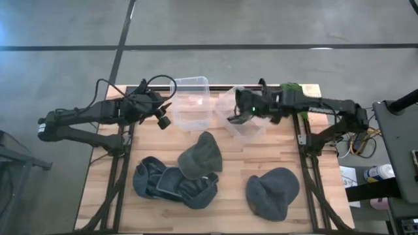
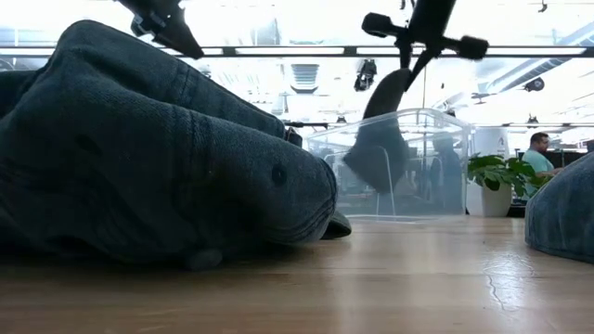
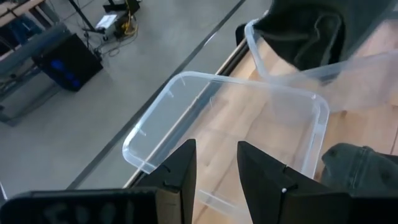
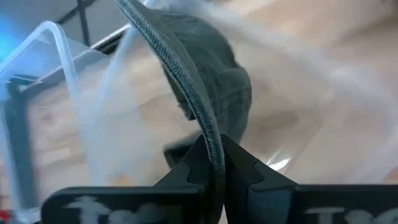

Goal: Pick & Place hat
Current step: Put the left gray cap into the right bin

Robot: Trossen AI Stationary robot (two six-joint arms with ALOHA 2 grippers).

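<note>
My right gripper is shut on a dark hat above a clear container at the table's far middle. In the low view the hat hangs down into that container. My left gripper stands open over the left rim of a second clear box, touching nothing. Three more hats lie on the table: a grey one with its edge on a denim one, and another grey one at the near right. My right gripper pinches the hat's stitched edge between its two fingers. They come from above, slanting down. The hat hangs below them, its lower part inside the clear container's walls. Whether it touches the bottom I cannot tell.
The two clear boxes stand side by side at the table's far edge. The denim hat fills the near left of the low view. Bare wood lies between the hats. A person sits far back in the room.
</note>
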